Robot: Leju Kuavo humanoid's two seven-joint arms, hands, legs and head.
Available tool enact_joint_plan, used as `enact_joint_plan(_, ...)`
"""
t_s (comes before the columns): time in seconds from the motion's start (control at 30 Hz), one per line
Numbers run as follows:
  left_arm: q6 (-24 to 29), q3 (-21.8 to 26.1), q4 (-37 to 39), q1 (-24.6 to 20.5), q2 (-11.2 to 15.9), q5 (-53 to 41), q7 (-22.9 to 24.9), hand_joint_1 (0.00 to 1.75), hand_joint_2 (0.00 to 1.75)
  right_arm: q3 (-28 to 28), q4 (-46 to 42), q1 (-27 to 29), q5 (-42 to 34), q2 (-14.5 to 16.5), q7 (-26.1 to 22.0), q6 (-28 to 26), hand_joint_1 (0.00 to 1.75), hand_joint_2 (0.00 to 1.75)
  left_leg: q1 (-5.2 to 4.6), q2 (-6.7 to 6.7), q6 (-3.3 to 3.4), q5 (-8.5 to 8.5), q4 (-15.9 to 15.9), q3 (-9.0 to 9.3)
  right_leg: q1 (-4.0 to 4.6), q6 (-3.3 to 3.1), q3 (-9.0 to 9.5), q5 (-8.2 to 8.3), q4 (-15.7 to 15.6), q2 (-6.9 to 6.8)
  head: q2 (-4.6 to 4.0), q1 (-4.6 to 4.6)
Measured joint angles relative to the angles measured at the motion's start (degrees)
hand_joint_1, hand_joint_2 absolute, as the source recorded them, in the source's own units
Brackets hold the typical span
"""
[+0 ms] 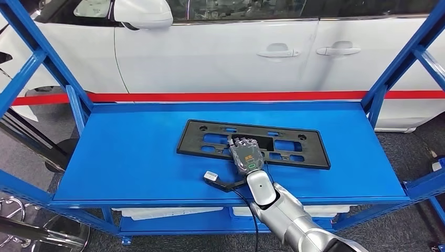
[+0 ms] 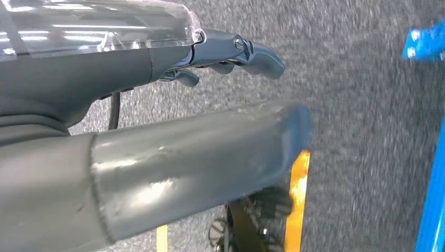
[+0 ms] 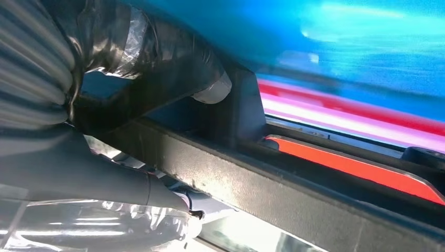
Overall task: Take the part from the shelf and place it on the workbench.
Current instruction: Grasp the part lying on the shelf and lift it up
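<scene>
Right hand (image 1: 246,156) is closing around the near rail of the part (image 1: 294,144) (flat, stiff, probably light plastic) on the shelf (image 1: 131,152); grip looks underway.

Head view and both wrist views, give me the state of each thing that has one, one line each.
black part: on the shelf, near edge already lifted
right hand: on the part's near edge, fingers wrapped around a bar of it
left hand: hanging over the grey floor, fingers apart, holding nothing
blue shelf: top level carries the part
white car: behind the shelf, doors closed
</scene>
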Motion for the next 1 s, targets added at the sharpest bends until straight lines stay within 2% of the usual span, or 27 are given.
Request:
enact_joint_plan(0.07,-0.01,0.02,0.02,-0.07,-0.04,-0.02,-0.02,0.0,0.0,-0.36,-0.1,0.03,0.01,-0.07,-0.03,-0.01,1.75,1.75,0.1,0.07,-0.61,-2.03,2.6,-1.0,-0.48,-0.32,0.27,0.47,-0.68,-0.13,0.0,-0.01)
enact_joint_plan(0.17,-0.01,0.02,0.04,0.01,-0.01,-0.03,-0.03,0.0,0.0,-0.63,-0.12,0.28,0.01,-0.13,-0.04,-0.01,1.75,1.75,0.77,0.14,-1.63,-7.79,13.46,-5.67,-0.64,-0.48,0.04,0.64,-0.67,-0.4,0.0,-0.01)
enact_joint_plan(0.2,0.0,0.02,0.04,0.07,0.02,-0.03,-0.03,0.0,0.0,-0.74,-0.12,0.38,0.01,-0.16,-0.04,-0.01,1.75,1.75,1.01,0.15,-1.96,-8.53,15.98,-6.7,-0.69,-0.47,-0.06,0.64,-0.55,-0.45,0.0,-0.01)
enact_joint_plan(0.23,0.0,0.02,0.04,0.13,0.03,-0.03,-0.03,0.0,0.0,-0.85,-0.12,0.44,0.01,-0.2,-0.04,-0.01,1.75,1.75,1.27,0.17,-2.27,-8.14,16.41,-6.73,-0.79,-0.39,-0.14,0.61,-0.41,-0.47,0.0,-0.02)
enact_joint_plan(0.27,0.0,0.02,0.04,0.15,0.04,-0.03,-0.03,0.0,0.0,-0.95,-0.12,0.48,0.01,-0.24,-0.04,-0.01,1.75,1.75,1.54,0.19,-2.55,-6.74,14.62,-5.68,-0.94,-0.24,-0.17,0.54,-0.24,-0.46,0.0,-0.02)
enact_joint_plan(0.33,-0.02,0.02,0.04,0.12,0.06,-0.03,-0.31,0.0,0.0,-1.1,-0.13,0.53,0.01,-0.3,-0.02,-0.04,1.75,1.75,1.99,0.2,-3.04,-3.14,6.91,-1.55,-1.21,0.37,-0.2,0.27,0.24,-0.36,0.01,-0.02)
enact_joint_plan(0.4,-0.14,0.02,0.04,0.09,0.08,-0.06,-1.66,0.0,0.87,-1.68,-0.32,0.69,0.0,-0.51,-0.17,-0.35,1.75,1.75,1.94,0.13,-2.69,-1.6,1.3,1.29,-1.18,1.23,-0.34,0.21,0.51,-0.16,0.0,-0.01)
enact_joint_plan(0.47,-0.41,0.06,0.04,0.15,0.1,-0.13,-3.88,0.0,1.75,-2.84,-0.95,1.3,-0.05,-1.05,-0.88,-1.13,1.75,1.75,1.6,0.07,-1.76,-1.51,0.2,1.66,-1.08,2.09,-0.32,0.57,0.12,-0.01,0.0,-0.01)
enact_joint_plan(0.53,-0.67,0.22,0.04,0.21,0.12,-0.16,-5.61,0.0,1.75,-4.44,-2.34,2.28,-0.2,-1.88,-2.25,-2.19,1.75,1.75,1.68,0.16,-0.77,-1.06,-0.24,1.68,-1.2,2.71,-0.43,0.17,0.37,0.02,0.0,-0.01)
enact_joint_plan(0.57,-0.74,0.39,0.04,0.21,0.12,-0.16,-6.03,0.0,1.75,-5.36,-3.38,2.83,-0.37,-2.34,-3.16,-2.71,1.75,1.75,1.74,0.23,-0.23,-0.84,-0.45,1.65,-1.27,2.88,-1.13,-0.99,1.92,0.03,0.0,-0.01)
enact_joint_plan(0.6,-0.77,0.62,0.04,0.2,0.12,-0.14,-6.09,0.0,1.75,-6.31,-4.66,3.48,-0.72,-2.81,-4.21,-3.15,1.75,1.75,1.76,0.3,0.22,-0.66,-0.62,1.58,-1.33,2.99,-2.44,-2.76,4.71,0.05,0.0,0.01)
enact_joint_plan(0.67,-0.79,1.25,0.04,0.18,0.11,-0.09,-5.38,0.0,1.75,-8.02,-8.09,5.19,-2.5,-3.8,-6.92,-3.67,1.75,1.75,1.51,0.34,0.69,-0.52,-0.66,1.26,-1.36,3.13,-6.26,-6.59,12.62,0.05,0.0,0.01)
enact_joint_plan(0.7,-0.84,1.61,0.04,0.23,0.1,-0.07,-4.7,0.0,1.75,-8.72,-10.41,6.26,-4.68,-4.37,-9.0,-3.74,1.75,1.75,1.4,0.32,0.76,-0.48,-0.66,1.15,-1.36,3.17,-7.78,-7.46,15.66,0.05,0.0,0.01)
enact_joint_plan(0.73,-0.96,2.01,0.04,0.3,0.07,-0.04,-3.97,0.0,1.75,-9.29,-13.2,7.3,-8.15,-5.01,-11.86,-3.72,1.75,1.75,1.33,0.28,0.79,-0.5,-0.6,1.08,-1.36,3.16,-8.45,-7.23,16.85,0.05,0.0,0.0)
enact_joint_plan(0.77,-1.21,2.42,0.04,0.36,0.01,-0.02,-3.19,0.0,1.75,-9.77,-16.51,8.17,-13.32,-5.76,-15.74,-3.59,1.75,1.75,1.29,0.24,0.77,-0.56,-0.54,1.09,-1.37,3.1,-8.06,-5.86,15.78,0.05,0.0,0.0)
enact_joint_plan(0.83,-2.34,3.21,0.05,0.42,-0.16,0.02,-2.28,0.0,1.75,-10.47,-24.6,9.22,-26.95,-7.52,-25.4,-2.57,1.75,1.75,1.26,0.23,0.56,-0.81,-0.42,1.23,-1.37,2.82,-5.03,-1.59,8.78,0.04,0.0,0.0)
enact_joint_plan(0.87,-3.32,3.58,0.05,0.4,-0.24,0.1,-2.42,0.0,1.75,-10.8,-29.27,9.45,-34.52,-8.47,-30.61,-1.39,1.75,1.75,1.14,0.23,0.31,-1.01,-0.25,1.25,-1.29,2.66,-3.41,-0.06,5.09,0.05,0.0,0.01)
enact_joint_plan(0.93,-5.51,4.36,0.06,0.34,-0.29,0.75,-4.08,0.0,1.75,-11.41,-39.4,10.11,-48.24,-10.16,-39.82,2.19,1.75,1.75,0.91,0.24,-0.27,-1.29,0.01,1.07,-1.1,2.27,-1.86,0.75,1.27,0.07,0.0,0.0)
enact_joint_plan(1.0,-6.58,5.29,0.07,0.21,-0.34,1.93,-5.95,0.0,1.75,-11.91,-49.11,11.62,-58.13,-11.17,-46.05,6.17,1.75,1.75,0.93,0.22,-0.89,-1.48,0.08,0.95,-1.01,1.73,-1.85,0.43,0.98,0.07,0.0,-0.01)
